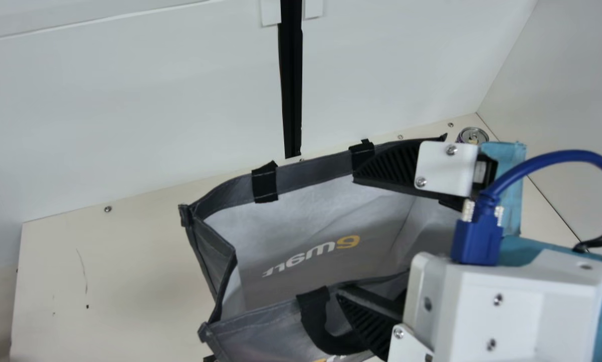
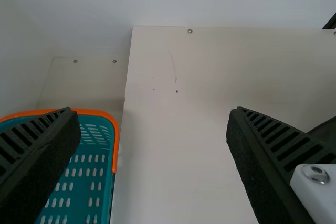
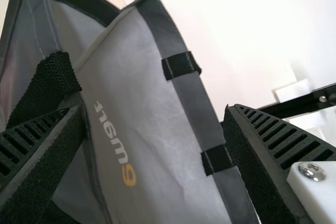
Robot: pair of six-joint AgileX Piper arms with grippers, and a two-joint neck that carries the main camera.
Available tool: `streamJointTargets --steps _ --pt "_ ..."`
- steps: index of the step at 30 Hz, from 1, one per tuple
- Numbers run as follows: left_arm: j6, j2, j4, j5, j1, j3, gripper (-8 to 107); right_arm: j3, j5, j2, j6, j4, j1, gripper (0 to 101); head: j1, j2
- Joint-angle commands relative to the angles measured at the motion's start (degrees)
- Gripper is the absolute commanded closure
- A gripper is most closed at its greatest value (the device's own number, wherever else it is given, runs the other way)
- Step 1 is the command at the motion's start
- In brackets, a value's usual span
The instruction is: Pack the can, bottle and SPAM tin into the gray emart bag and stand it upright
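In the main view my right gripper (image 1: 348, 234) is open wide over the mouth of the gray emart bag (image 1: 306, 314), one finger by each long rim. The bag stands upright with its mouth spread, and the inside that shows holds only its pale lining and print. The right wrist view has the gripper (image 3: 155, 137) with its fingers apart across the bag (image 3: 142, 72). Behind that gripper at the back right corner stands a can (image 1: 473, 136). My left gripper (image 2: 152, 135) hangs open over bare table in the left wrist view.
A teal basket with an orange rim (image 2: 116, 150) is beside the left edge of the cream table (image 1: 105, 281). White walls rise behind and at the right. A blue cable (image 1: 557, 157) loops over the right arm.
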Motion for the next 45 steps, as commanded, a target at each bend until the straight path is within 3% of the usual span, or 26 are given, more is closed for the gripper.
streamJointTargets --steps 1,11,22,45 --pt "0.0 0.0 0.0 0.0 0.0 0.0 9 -0.67 -0.05 0.04 0.19 -0.18 -0.03 6 -1.3 -0.05" --pt "0.0 0.0 0.0 0.0 0.0 0.0 9 -5.46 -0.05 0.99 2.02 -0.9 -1.61 6 -1.3 -0.05" --pt "0.0 0.0 0.0 0.0 0.0 0.0 9 -10.39 -0.05 3.73 2.99 0.62 -8.81 6 -1.3 -0.05" --pt "0.0 0.0 0.0 0.0 0.0 0.0 9 -16.0 -0.05 11.67 -2.51 13.38 -35.86 6 -1.3 -0.05"
